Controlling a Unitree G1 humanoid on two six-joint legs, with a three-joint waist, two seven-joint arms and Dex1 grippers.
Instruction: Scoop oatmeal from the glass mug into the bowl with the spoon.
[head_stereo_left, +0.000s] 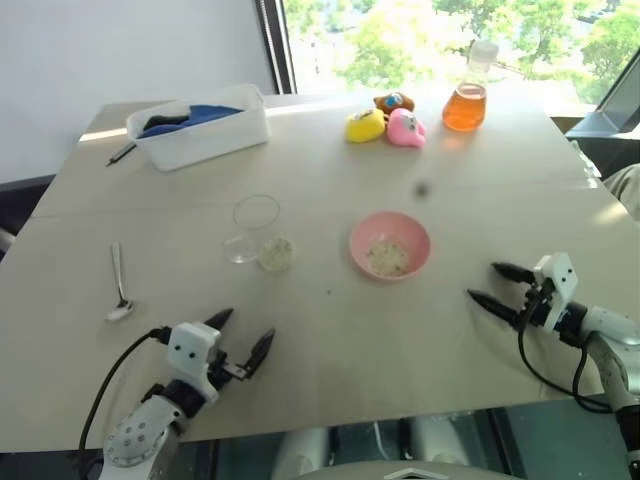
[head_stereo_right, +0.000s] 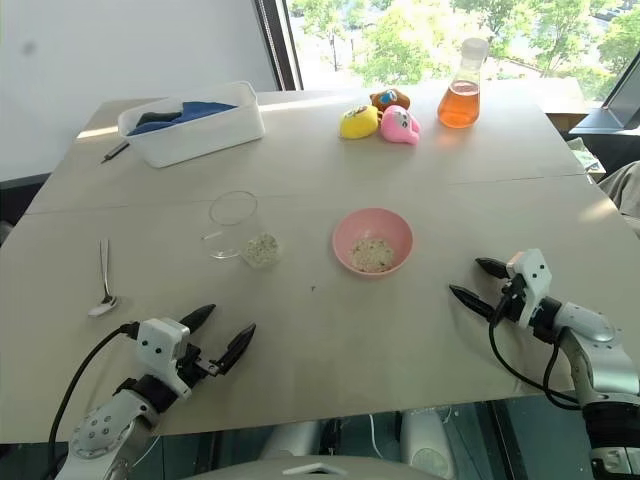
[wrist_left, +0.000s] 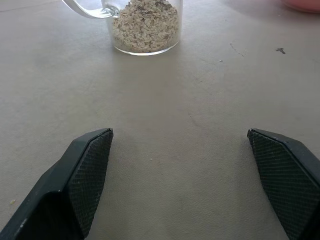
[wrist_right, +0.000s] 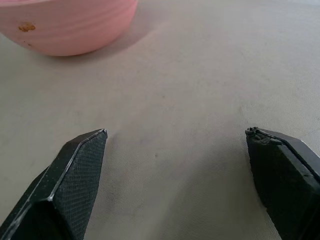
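Both grippers hover spread and empty over the table's (head_stereo_left: 330, 330) near edge: left gripper (head_stereo_left: 240, 338) toward the near-left corner, right gripper (head_stereo_left: 497, 284) near the right edge.

The spoon (head_stereo_left: 119, 285) lies flat by the left edge, head toward the near edge. The mug (head_stereo_left: 256, 231) sits mid-table, the bowl (head_stereo_left: 390, 245) just to its right (some oatmeal (head_stereo_left: 388, 259) already in it).

Step in hand, judged: fetch the spoon. The left gripper is closer. Pinch the handle mid-length; the thin metal lies flush, so the fingers must come down low.

Left gripper (wrist_left: 180, 165) fingers spread wide over bare table (wrist_left: 165, 110). Glass mug (wrist_left: 145, 25) at 12 o'clock, oatmeal (wrist_left: 145, 27) inside. Pink bowl (wrist_left: 302, 4) edge at 2 o'clock.
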